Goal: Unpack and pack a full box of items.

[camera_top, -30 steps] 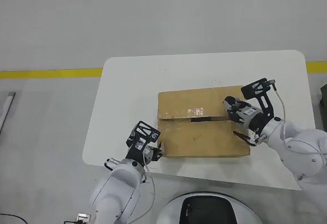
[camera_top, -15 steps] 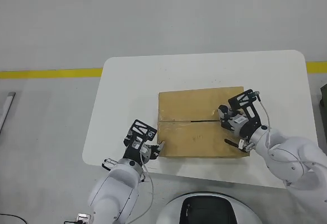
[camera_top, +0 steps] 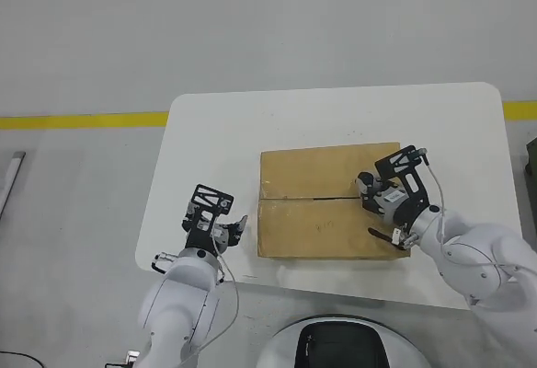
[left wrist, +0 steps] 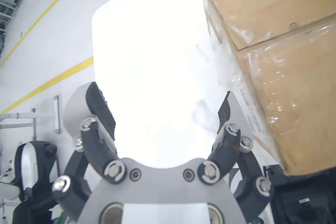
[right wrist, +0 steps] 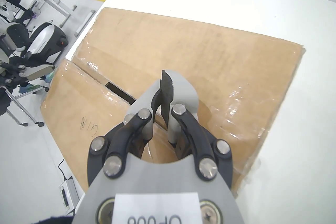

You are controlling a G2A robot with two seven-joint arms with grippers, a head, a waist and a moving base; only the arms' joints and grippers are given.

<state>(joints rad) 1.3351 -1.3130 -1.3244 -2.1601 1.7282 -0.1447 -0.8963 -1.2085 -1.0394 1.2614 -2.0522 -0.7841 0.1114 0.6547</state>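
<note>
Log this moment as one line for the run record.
box: flaps down, on table | left gripper: open, beside box, apart | right gripper: shut, over top seam

The box (camera_top: pixel 314 175) sits on the table (camera_top: pixel 213 138), left tool (camera_top: pixel 221 224) beside, right tool (camera_top: pixel 368 187) above

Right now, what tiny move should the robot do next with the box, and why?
Probably dip the right gripper, fingers shut, into the dark slit along the seam of the closed box to pry it open; it sits right at that seam.
</note>
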